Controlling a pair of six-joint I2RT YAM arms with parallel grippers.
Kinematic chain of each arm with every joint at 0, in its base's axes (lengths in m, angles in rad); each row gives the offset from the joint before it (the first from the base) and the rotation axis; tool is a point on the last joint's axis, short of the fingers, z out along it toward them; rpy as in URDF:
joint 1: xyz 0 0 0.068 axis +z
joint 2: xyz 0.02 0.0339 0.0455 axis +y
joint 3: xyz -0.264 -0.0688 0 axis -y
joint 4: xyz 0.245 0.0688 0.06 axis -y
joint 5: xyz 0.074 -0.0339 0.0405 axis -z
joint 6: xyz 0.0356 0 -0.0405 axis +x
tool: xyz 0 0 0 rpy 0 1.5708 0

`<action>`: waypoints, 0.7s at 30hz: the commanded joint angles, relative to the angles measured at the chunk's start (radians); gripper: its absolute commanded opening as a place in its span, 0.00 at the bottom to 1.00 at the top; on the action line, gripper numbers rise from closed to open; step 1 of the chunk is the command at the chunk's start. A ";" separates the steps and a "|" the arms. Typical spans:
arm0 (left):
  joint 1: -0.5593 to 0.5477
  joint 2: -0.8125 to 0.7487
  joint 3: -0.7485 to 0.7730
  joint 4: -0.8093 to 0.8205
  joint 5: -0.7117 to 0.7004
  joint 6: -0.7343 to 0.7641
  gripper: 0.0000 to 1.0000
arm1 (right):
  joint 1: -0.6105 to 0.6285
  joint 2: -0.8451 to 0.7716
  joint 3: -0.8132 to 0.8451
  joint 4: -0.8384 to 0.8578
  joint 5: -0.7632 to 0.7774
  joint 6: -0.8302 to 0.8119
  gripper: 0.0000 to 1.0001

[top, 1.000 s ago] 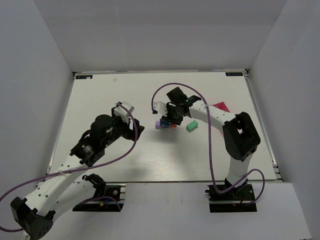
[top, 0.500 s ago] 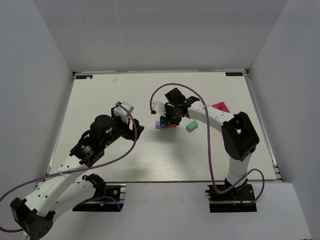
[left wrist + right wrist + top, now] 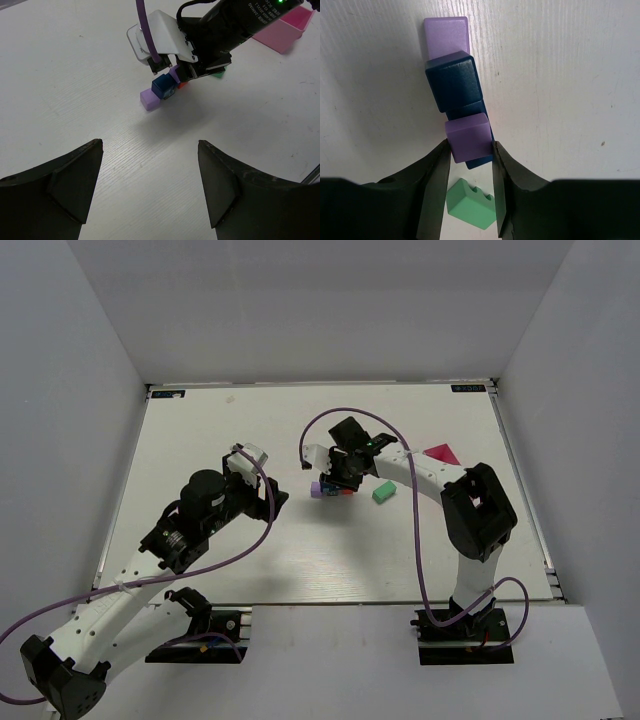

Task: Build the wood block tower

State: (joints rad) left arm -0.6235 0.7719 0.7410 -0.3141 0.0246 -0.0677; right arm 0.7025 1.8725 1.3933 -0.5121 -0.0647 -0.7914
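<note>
Right hand: fingers pinching a small purple cube, one pad on each side face. The cube is directly above the dark blue blocks under the fingertips; contact between them cannot be confirmed. Just beyond the fingertips a lilac block lies flat on the table, touching the blue ones. Together these make up the tower. A red block shows at the foot of the pile, beneath the hand. A notched green block lies back toward the wrist, apart from the pile. Left hand: fingers spread wide, holding nothing, hovering above the table with the tower well ahead of its fingertips. Pink tray stands beyond the right hand.
</note>
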 commanded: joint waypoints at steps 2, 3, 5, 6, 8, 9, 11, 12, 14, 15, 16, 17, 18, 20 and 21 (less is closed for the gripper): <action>0.005 -0.017 0.023 -0.005 -0.011 0.003 0.86 | 0.006 0.007 0.038 0.032 0.009 0.004 0.04; 0.005 -0.017 0.023 -0.005 -0.011 0.003 0.86 | 0.006 0.008 0.036 0.032 0.011 0.001 0.04; 0.005 -0.017 0.023 -0.005 -0.011 0.003 0.86 | 0.005 0.010 0.035 0.030 0.011 0.001 0.05; 0.005 -0.017 0.023 -0.005 -0.011 0.003 0.86 | 0.008 0.011 0.035 0.029 0.012 0.001 0.06; 0.005 -0.017 0.023 -0.005 -0.011 0.003 0.86 | 0.006 0.011 0.033 0.029 0.013 -0.002 0.08; 0.005 -0.017 0.023 -0.005 -0.011 0.003 0.86 | 0.006 0.010 0.035 0.030 0.013 0.001 0.08; 0.005 -0.017 0.023 -0.005 -0.011 0.003 0.86 | 0.006 0.013 0.033 0.030 0.014 -0.002 0.09; 0.005 -0.017 0.023 -0.005 -0.011 0.003 0.86 | 0.008 0.011 0.033 0.032 0.014 -0.002 0.09; 0.005 -0.017 0.023 -0.005 -0.011 0.003 0.86 | 0.011 0.013 0.033 0.029 0.016 -0.003 0.12; 0.005 -0.017 0.023 -0.005 -0.011 0.003 0.86 | 0.008 0.013 0.035 0.030 0.016 -0.005 0.12; 0.005 -0.017 0.023 -0.005 -0.011 0.003 0.86 | 0.009 0.019 0.033 0.029 0.017 -0.002 0.14; 0.005 -0.017 0.023 -0.005 -0.011 0.003 0.86 | 0.008 0.016 0.030 0.032 0.016 -0.005 0.16; 0.005 -0.017 0.023 -0.005 -0.011 0.003 0.86 | 0.011 0.016 0.033 0.032 0.017 -0.005 0.19; 0.005 -0.017 0.023 -0.005 -0.011 0.003 0.86 | 0.009 0.019 0.032 0.027 0.017 -0.006 0.21; 0.005 -0.017 0.023 -0.005 -0.011 0.003 0.86 | 0.012 0.016 0.033 0.029 0.023 -0.005 0.21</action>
State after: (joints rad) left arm -0.6235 0.7719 0.7410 -0.3141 0.0246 -0.0677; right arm 0.7036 1.8732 1.3933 -0.5037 -0.0513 -0.7929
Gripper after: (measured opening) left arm 0.863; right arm 0.415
